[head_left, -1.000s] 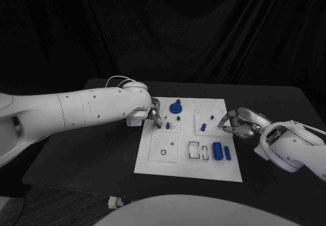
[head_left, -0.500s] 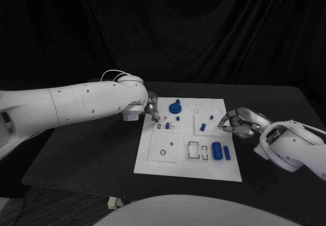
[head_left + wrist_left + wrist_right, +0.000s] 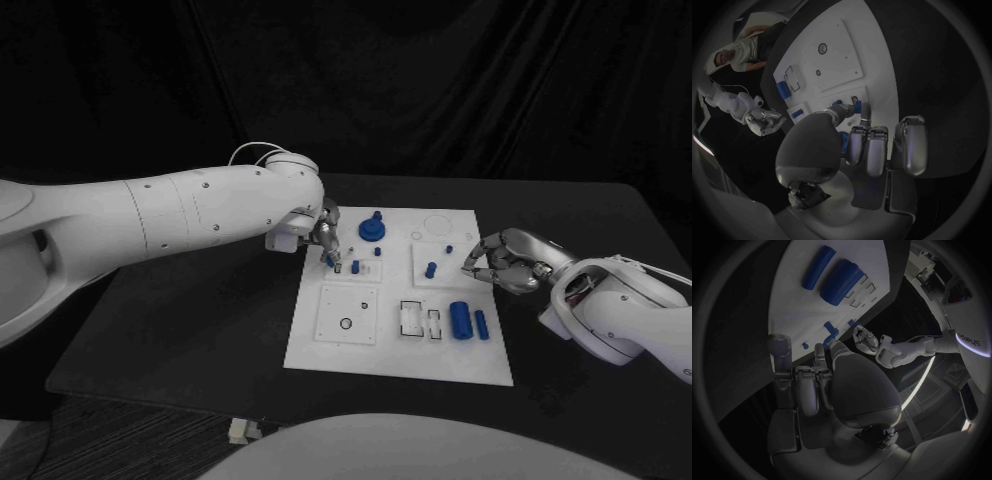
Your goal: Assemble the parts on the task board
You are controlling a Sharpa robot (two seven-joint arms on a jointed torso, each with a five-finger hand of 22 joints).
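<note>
Two blue cylinders (image 3: 470, 321), side by side, lengthwise

Left hand (image 3: 857, 145) fingers (image 3: 866, 114) over task board (image 3: 839, 52)

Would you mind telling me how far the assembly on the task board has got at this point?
It looks partly done. On the task board, the round blue part and small pegs already stand upright. In hand: the left robot hand works at a small blue piece near the board's left edge; whether it grips one is unclear. Left: two blue cylinders lie loose. The right robot hand hovers curled, holding nothing.
</note>
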